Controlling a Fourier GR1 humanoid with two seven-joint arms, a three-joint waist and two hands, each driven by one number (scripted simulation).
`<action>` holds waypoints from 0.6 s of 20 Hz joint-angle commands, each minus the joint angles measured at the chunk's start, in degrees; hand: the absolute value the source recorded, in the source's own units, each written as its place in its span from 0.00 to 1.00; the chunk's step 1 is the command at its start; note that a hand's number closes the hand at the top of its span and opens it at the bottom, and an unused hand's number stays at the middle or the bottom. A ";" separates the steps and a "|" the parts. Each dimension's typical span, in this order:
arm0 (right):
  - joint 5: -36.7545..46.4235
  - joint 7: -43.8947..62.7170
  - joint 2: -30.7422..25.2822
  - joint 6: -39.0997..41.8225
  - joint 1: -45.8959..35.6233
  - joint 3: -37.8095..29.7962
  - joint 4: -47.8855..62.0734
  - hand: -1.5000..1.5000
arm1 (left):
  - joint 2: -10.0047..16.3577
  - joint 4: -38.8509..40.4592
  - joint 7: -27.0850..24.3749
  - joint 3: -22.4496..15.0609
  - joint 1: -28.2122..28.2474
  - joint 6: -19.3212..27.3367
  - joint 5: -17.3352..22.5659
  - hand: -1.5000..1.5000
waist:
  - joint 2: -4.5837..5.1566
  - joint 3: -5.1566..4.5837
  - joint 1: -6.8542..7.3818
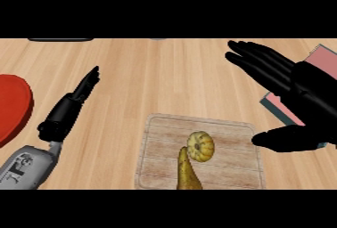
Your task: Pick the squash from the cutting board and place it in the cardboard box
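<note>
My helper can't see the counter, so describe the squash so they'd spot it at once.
Find the wooden cutting board at the near edge of the counter, mid-view. The squash lies on it, next to a darker pear with a tapering neck: yellow, small, round and ribbed, unlike the red plate at left or pinkish box at right.

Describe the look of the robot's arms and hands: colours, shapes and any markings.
Both hands are plain black with long, slim fingers. The left hand joins a rounded light-grey forearm bearing small dark markings, too small to read. The right hand shows a broad palm and a thick thumb; its arm lies outside the view. No cables show.
</note>
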 commanded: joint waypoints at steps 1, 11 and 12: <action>6.45 3.13 -3.41 6.47 -1.59 6.50 -8.47 0.00 | 0.46 0.31 0.79 1.03 -2.02 -1.67 0.33 0.50 | 0.35 0.17 -0.57; 11.85 27.29 2.62 30.67 -13.86 22.76 -11.28 0.00 | 1.15 -2.13 1.12 1.13 -0.01 -2.55 -0.91 0.50 | 0.29 -0.01 1.23; 12.40 29.31 4.19 32.52 -13.52 25.38 -10.77 0.00 | 2.00 -2.95 1.65 1.47 0.01 -3.68 -0.25 0.50 | 0.28 0.01 1.34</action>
